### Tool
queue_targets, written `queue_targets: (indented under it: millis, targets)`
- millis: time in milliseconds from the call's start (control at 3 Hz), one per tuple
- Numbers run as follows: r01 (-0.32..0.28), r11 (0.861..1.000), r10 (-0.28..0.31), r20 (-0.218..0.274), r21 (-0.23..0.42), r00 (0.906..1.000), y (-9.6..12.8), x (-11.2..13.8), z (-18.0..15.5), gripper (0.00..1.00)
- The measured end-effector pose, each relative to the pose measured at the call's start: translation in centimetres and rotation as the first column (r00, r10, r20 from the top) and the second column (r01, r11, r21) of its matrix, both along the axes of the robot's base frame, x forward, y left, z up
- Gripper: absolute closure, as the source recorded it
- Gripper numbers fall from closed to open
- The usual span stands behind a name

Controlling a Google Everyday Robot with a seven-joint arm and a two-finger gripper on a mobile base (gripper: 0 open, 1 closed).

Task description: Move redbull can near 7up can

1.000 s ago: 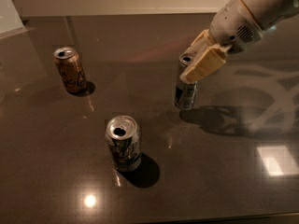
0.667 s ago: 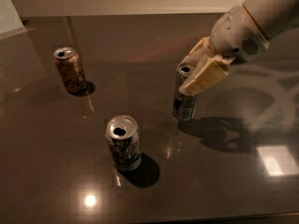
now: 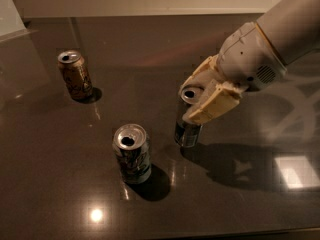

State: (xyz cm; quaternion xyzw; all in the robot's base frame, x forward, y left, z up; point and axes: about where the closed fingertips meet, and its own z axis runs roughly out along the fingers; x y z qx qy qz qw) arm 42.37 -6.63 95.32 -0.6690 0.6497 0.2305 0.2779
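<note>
The slim silver redbull can (image 3: 188,132) stands upright on the dark table, just right of the 7up can (image 3: 132,153), with a small gap between them. The 7up can is wide, pale green and white, with a silver top. My gripper (image 3: 200,100) comes in from the upper right, and its cream fingers (image 3: 212,105) are shut around the upper part of the redbull can. The can's open top shows between them, and its lower half shows below them.
A brown-gold can (image 3: 75,75) stands upright at the far left. The dark glossy table (image 3: 240,204) shows bright light reflections at the front and right. A pale wall runs along the far edge.
My gripper has carried the redbull can forward and to the left, from the middle right of the table to a spot close beside the 7up can. The other cans have not moved.
</note>
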Motion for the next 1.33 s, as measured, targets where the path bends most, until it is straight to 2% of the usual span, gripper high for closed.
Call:
queue_targets:
  millis: [333,667,1333]
  targets:
    - [-0.035,0.999,0.035,-0.006,-0.010,0.9994,1.1,-1.6,-0.9,1.00]
    - [-0.055,0.998,0.054,-0.005,-0.030,0.9985,1.8,-2.5,-1.6,0.84]
    - [-0.080,0.995,0.080,-0.006,-0.057,0.9968,2.5,-2.9,-2.5,0.38]
